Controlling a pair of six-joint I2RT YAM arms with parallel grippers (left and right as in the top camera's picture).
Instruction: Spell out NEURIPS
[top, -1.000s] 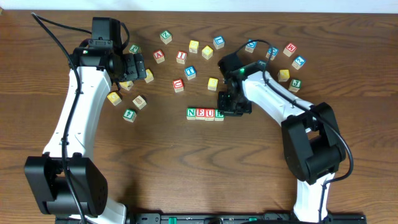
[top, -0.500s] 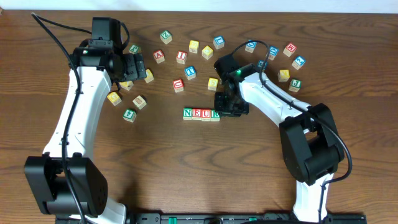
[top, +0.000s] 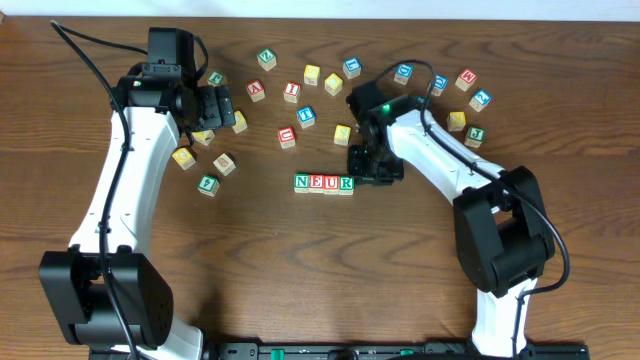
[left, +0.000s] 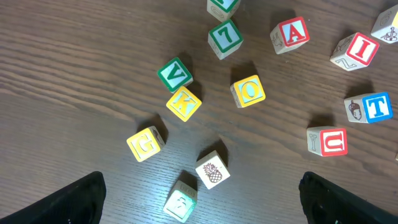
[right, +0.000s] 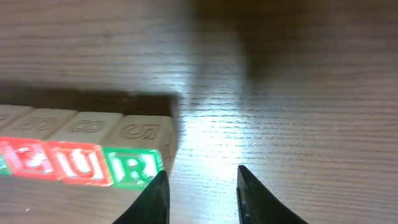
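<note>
Four cubes stand in a row reading N (top: 301, 183), E (top: 316, 183), U (top: 331, 184), R (top: 346, 184) at mid-table. In the right wrist view the green R (right: 134, 165) ends that row beside the red U (right: 81, 163). My right gripper (top: 372, 172) (right: 202, 180) sits just right of the R, open, with only bare wood between its fingers. A red I cube (top: 291, 91) (left: 357, 50) lies loose at the back. My left gripper (top: 222, 105) (left: 200, 186) hangs wide open above loose cubes at the back left, holding nothing.
Under the left gripper lie a green V (left: 175, 74), yellow K (left: 183, 103), O (left: 249, 91) and G (left: 145, 143), a pineapple cube (left: 212, 169) and a second red U (left: 328, 141). Several more cubes, such as a red M (top: 466, 78), are scattered at the back right.
The NEUR row has slid slightly left. The right gripper's jaws have spread apart, and it now stands just off the R's right side. The left arm has not moved.
</note>
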